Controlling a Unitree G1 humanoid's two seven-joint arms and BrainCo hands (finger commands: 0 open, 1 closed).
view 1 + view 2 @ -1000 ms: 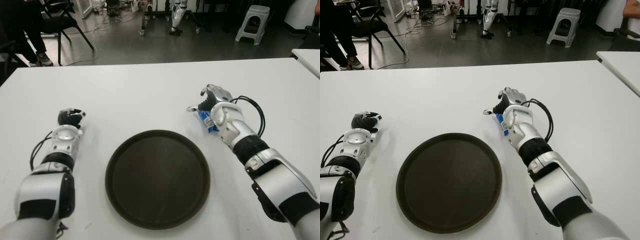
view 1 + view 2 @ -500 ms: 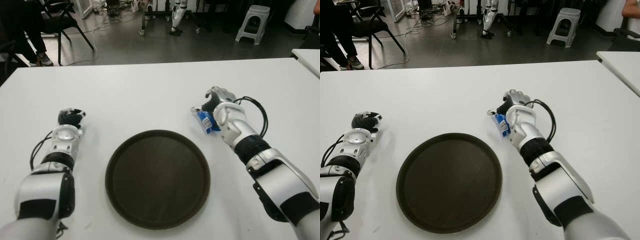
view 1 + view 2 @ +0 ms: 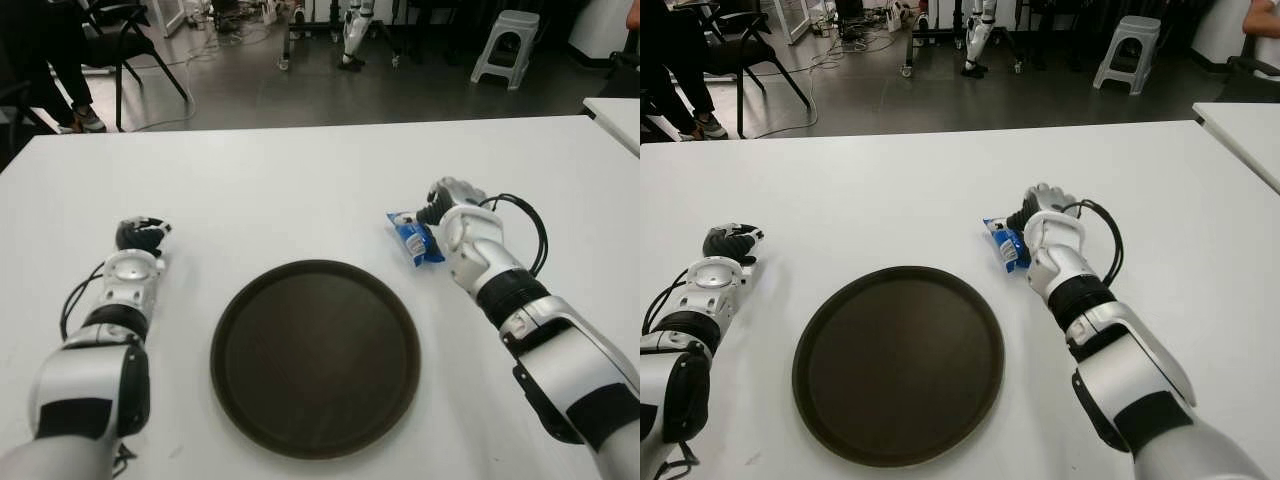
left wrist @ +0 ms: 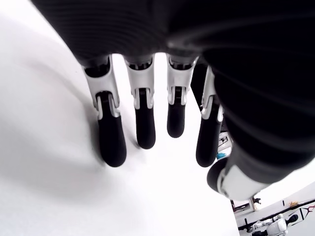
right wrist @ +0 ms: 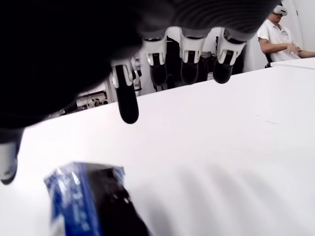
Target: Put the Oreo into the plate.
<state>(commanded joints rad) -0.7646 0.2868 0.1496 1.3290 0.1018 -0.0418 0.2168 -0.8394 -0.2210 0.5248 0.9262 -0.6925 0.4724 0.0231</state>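
We see the Oreo (image 3: 415,238) — a small blue packet — lying flat on the white table (image 3: 300,190), just outside the rim of the dark round plate (image 3: 315,358), at about two o'clock from the plate's centre. It is not in the plate, which sits near the table's front edge.

Our right hand (image 3: 452,200) shows just beside the packet, at its three o'clock side. In the right wrist view the fingers (image 5: 128,101) hang spread and loose above the table, and the blue packet (image 5: 81,196) lies below the palm with nothing closed around it — the hand holds nothing. Whether the thumb side touches the wrapper we cannot tell.

Our left hand (image 3: 140,236) shows well apart from the plate, at about ten o'clock from its centre. In the left wrist view its fingers (image 4: 110,137) are stretched out and slightly parted over the bare white surface, holding nothing.

A person (image 5: 278,34) in a white shirt sits beyond the table, seen in the right wrist view.
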